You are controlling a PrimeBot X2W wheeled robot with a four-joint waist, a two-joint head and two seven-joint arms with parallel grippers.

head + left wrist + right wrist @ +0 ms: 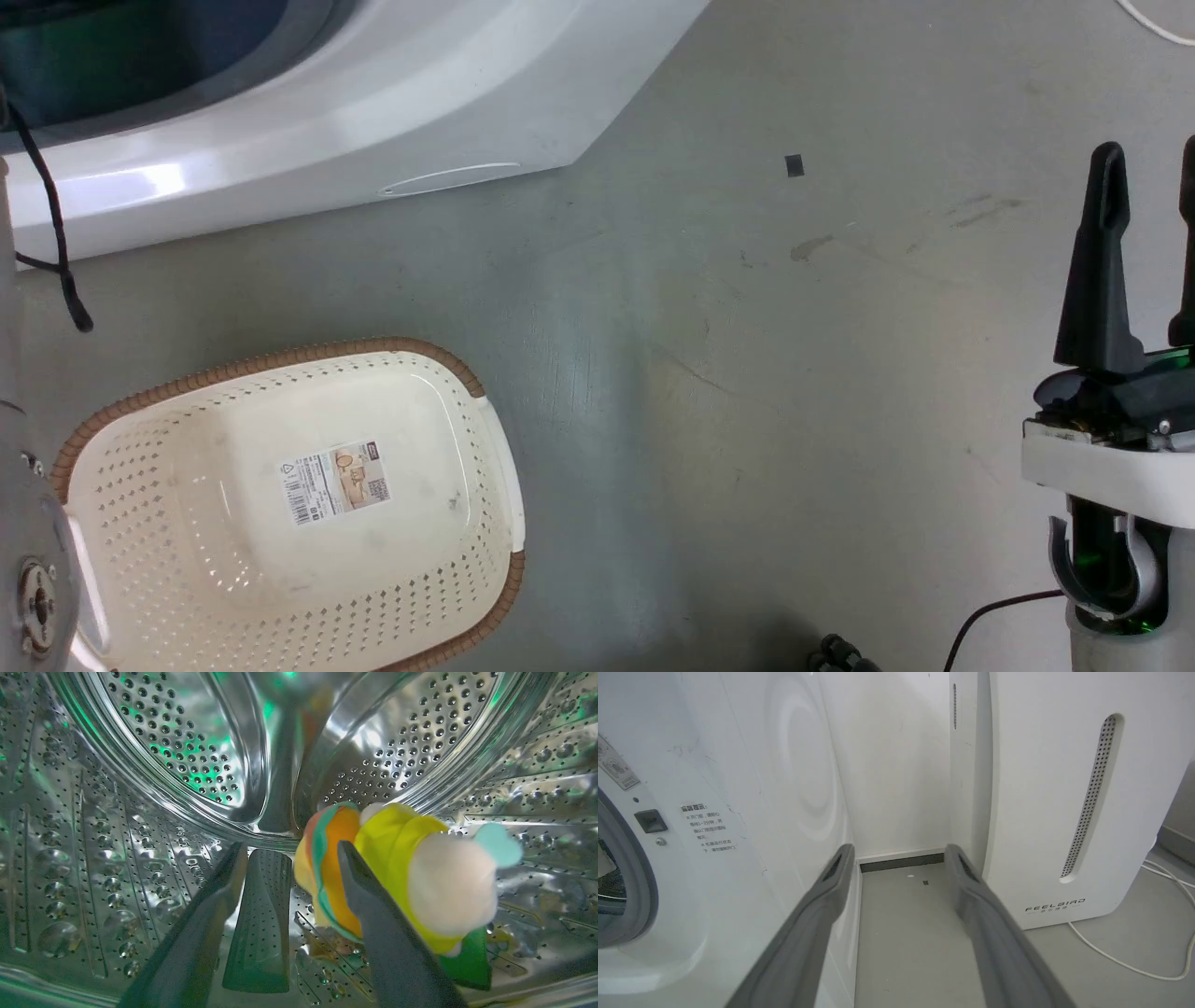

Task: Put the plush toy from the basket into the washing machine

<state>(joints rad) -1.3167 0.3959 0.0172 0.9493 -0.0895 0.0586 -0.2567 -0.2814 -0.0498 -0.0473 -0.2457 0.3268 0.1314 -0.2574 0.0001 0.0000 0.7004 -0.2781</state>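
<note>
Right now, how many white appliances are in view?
2: the large white front-loading washing machine at the right wrist view's left, and the white slotted FEELBIRD appliance at its right.

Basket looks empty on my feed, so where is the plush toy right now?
In the left wrist view, the plush toy sits inside the washing machine drum, right of centre, partly behind the right finger of the left tool.

Green glare streaks the drum; plush toy blurred.
</note>
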